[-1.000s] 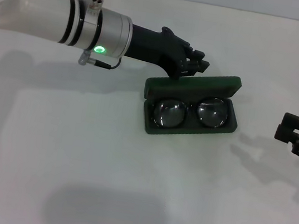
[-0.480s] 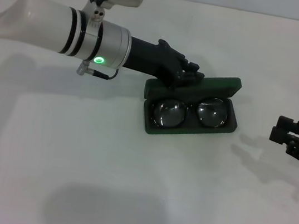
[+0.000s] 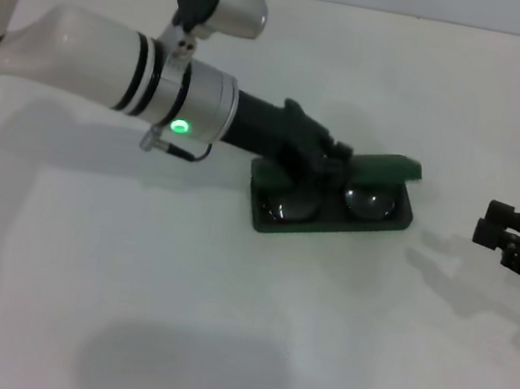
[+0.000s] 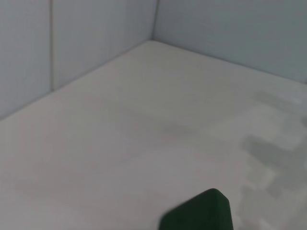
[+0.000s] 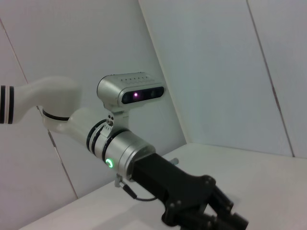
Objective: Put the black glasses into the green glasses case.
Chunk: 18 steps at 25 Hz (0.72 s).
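The green glasses case point(image 3: 280, 222) lies on the white table at centre. The black glasses point(image 3: 368, 203) lie inside it, both lenses showing. The case's lid point(image 3: 389, 166) is tilted well down over the base, half shut. My left gripper point(image 3: 332, 159) is partly open and presses on the lid's left part from above. A corner of the lid shows in the left wrist view point(image 4: 199, 214). The right wrist view shows the left gripper point(image 5: 213, 213) farther off. My right gripper point(image 3: 492, 229) is open and empty, hovering to the right of the case.
The white table point(image 3: 221, 326) spreads around the case. White walls stand behind it point(image 4: 96, 43). The left arm's silver wrist with a green light point(image 3: 181, 127) reaches in from the left.
My left gripper has moved forward and down, pushing the lid from nearly upright to half shut over the glasses. The right gripper has barely moved.
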### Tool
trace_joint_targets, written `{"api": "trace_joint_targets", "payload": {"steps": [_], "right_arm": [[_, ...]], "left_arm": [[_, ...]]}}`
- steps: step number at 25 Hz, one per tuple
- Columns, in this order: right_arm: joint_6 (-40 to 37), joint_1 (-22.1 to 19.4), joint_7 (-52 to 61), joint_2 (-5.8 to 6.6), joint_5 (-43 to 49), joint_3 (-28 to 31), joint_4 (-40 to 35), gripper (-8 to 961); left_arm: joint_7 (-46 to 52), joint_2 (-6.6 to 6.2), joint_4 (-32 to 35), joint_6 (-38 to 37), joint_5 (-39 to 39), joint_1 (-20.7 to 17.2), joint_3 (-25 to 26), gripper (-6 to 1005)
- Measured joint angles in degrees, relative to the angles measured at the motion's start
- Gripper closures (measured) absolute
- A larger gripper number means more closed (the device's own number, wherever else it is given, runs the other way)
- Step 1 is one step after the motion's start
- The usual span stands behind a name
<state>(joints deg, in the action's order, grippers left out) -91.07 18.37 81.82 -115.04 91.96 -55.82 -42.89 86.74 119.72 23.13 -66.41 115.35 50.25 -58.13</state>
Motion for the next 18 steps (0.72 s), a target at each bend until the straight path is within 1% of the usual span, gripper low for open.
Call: {"api": "trace_joint_targets", "payload": {"steps": [5,7,9,11,12,13,15,16,18], "right_arm": [[0.0,0.0,0.0,0.03,0.0,0.0,0.0,595],[-0.2,0.0,0.0,0.19,0.0,0.0,0.0,587],[-0.8,-0.3,0.0,0.49,0.0,0.0,-0.4,579],[-1.7,-0.4,0.0,0.94,0.1,-0.1,-0.6,571],[-2.0,-0.1,0.0,1.03,0.6,-0.2,-0.6,566],[-2.3,0.3,0.0,1.01,1.3,-0.3,-0.6,562],[-4.1,1.6,-0.2,0.64,3.5,-0.6,-0.8,554],[-5.5,2.1,-0.4,0.33,4.1,-0.6,-0.9,550],[-8.4,2.9,-0.6,-0.24,4.2,-0.7,-1.0,542]], "left_arm": [[0.4,0.06,-0.2,-2.0,0.2,-0.3,-6.0,832],[0.2,0.1,0.7,-4.4,0.1,-0.5,-7.2,852],[0.2,0.16,3.5,-8.1,-0.4,-1.3,-7.7,871],[1.0,0.14,8.6,-12.8,-2.4,-3.8,-7.7,894],[1.3,0.11,11.3,-14.6,-4.0,-5.5,-7.5,906],[1.5,-0.08,14.9,-17.2,-6.7,-8.1,-7.2,918],[-0.9,-0.57,19.6,-22.1,-12.4,-13.2,-5.7,941],[-2.8,-0.9,20.9,-24.4,-14.8,-15.2,-5.0,953],[-7.2,-1.84,21.2,-28.8,-19.2,-18.2,-3.9,891]]}}
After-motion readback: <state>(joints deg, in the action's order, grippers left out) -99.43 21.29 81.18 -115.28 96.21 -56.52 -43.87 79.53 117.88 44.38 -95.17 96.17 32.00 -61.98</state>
